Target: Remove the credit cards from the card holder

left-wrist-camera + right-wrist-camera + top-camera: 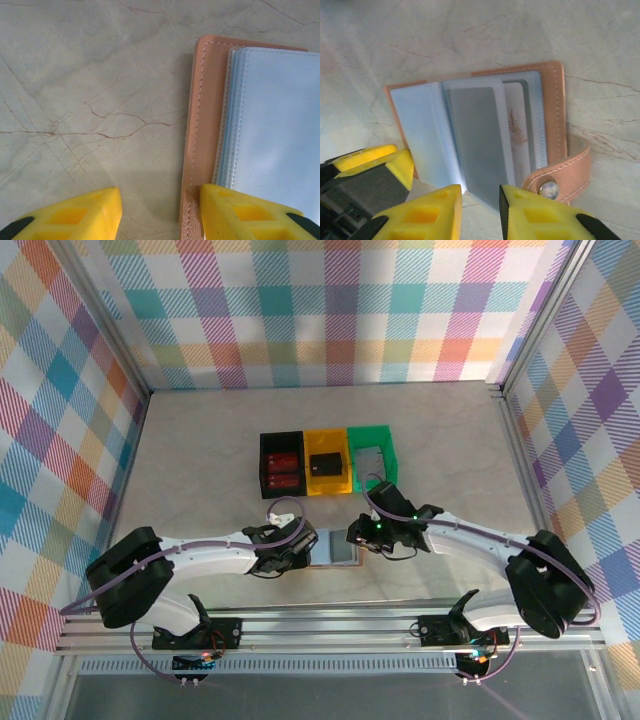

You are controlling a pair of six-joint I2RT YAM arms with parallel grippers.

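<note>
The small tan leather bifold card holder [333, 546] lies open near the middle of the pale marbled desk's [200, 460] near edge, between both claws. The left gripper [160, 197] is spread wide, one yellow finger [240, 212] on the leather border. The right gripper [481, 195] stands slightly parted over pale blue pockets [420, 130] holding a thin grey plastic card [475, 135].

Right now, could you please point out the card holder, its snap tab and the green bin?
card holder [552, 115], right wrist view, on its tan leather edge.
snap tab [579, 166], right wrist view, on the curved strap.
green bin [371, 430], top external view, on its far wall.
</note>
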